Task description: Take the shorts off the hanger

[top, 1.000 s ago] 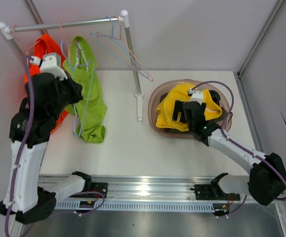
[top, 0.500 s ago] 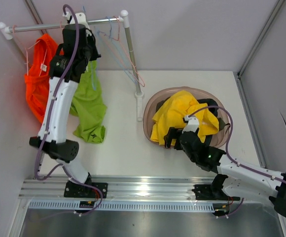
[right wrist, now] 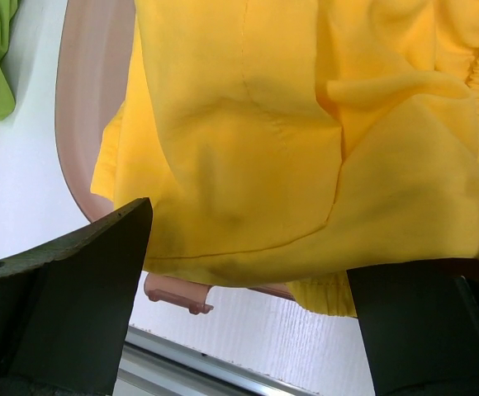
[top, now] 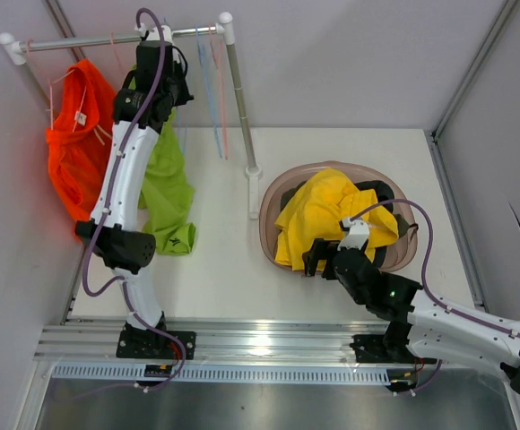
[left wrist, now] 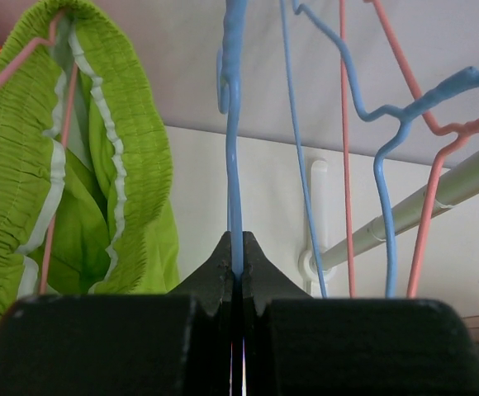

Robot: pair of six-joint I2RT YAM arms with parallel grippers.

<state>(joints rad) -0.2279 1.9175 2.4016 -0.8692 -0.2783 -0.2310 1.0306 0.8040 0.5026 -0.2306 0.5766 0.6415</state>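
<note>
The orange shorts (top: 76,152) and the lime green shorts (top: 166,184) hang on hangers from the rail (top: 72,40). The green shorts (left wrist: 124,165) sit on a pink hanger (left wrist: 54,214). My left gripper (top: 172,90) is up at the rail, shut (left wrist: 236,247) on the wire of an empty blue hanger (left wrist: 234,124), just right of the green shorts. The yellow shorts (top: 318,215) lie heaped in the pink basin (top: 269,210), with the black shorts (top: 381,193) under them. The olive shorts are hidden. My right gripper (top: 318,260) is open and empty (right wrist: 248,247), at the basin's near rim (right wrist: 82,99), facing the yellow shorts (right wrist: 305,124).
Several empty blue and pink hangers (top: 217,90) hang at the rail's right end, by the rack post (top: 240,98) and its foot (top: 253,170). The post also shows in the left wrist view (left wrist: 405,214). Grey walls stand close on the left and back.
My left arm has shifted slightly right along the rail and the empty hangers now hang straighter. My right arm has drawn back a little toward the near edge.
</note>
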